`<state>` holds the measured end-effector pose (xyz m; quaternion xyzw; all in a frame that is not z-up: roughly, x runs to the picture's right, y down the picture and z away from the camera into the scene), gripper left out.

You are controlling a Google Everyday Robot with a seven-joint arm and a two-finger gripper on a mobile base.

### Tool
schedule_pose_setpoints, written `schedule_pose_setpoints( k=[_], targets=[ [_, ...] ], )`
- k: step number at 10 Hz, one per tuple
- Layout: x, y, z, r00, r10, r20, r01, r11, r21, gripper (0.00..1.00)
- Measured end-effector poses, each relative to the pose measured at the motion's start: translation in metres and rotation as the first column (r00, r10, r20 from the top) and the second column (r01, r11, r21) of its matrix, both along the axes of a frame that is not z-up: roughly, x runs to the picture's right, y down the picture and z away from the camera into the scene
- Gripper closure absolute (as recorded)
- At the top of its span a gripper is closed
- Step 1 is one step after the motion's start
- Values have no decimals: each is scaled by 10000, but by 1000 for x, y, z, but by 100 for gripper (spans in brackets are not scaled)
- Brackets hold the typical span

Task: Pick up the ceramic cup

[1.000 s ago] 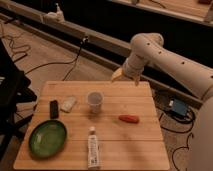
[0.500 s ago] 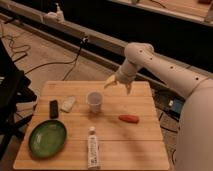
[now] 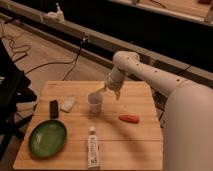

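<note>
The ceramic cup is small, white and handleless, standing upright near the middle of the wooden table. My gripper hangs at the end of the white arm just to the right of and slightly above the cup, its pale fingers spread apart and pointing down. It holds nothing and does not touch the cup.
A green bowl sits at the front left. A white tube lies at the front middle, a red-orange object to the cup's right, a black block and a pale packet to its left. Cables lie on the floor behind.
The arm has swung left and lower, bringing the gripper from over the table's far right edge to just beside the cup. The cup and other objects have not moved.
</note>
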<state>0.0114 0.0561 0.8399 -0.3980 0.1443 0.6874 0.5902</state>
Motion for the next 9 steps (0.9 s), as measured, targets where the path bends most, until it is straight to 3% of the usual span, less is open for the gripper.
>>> schedule_pose_setpoints(
  k=[2, 5, 9],
  targets=[
    [-5, 8, 13, 9998, 209, 37, -208, 9996, -198, 30],
    [-8, 11, 20, 9991, 336, 247, -331, 9993, -197, 58],
    [-9, -7, 9, 9961, 551, 685, -569, 9981, 245, 94]
  ],
)
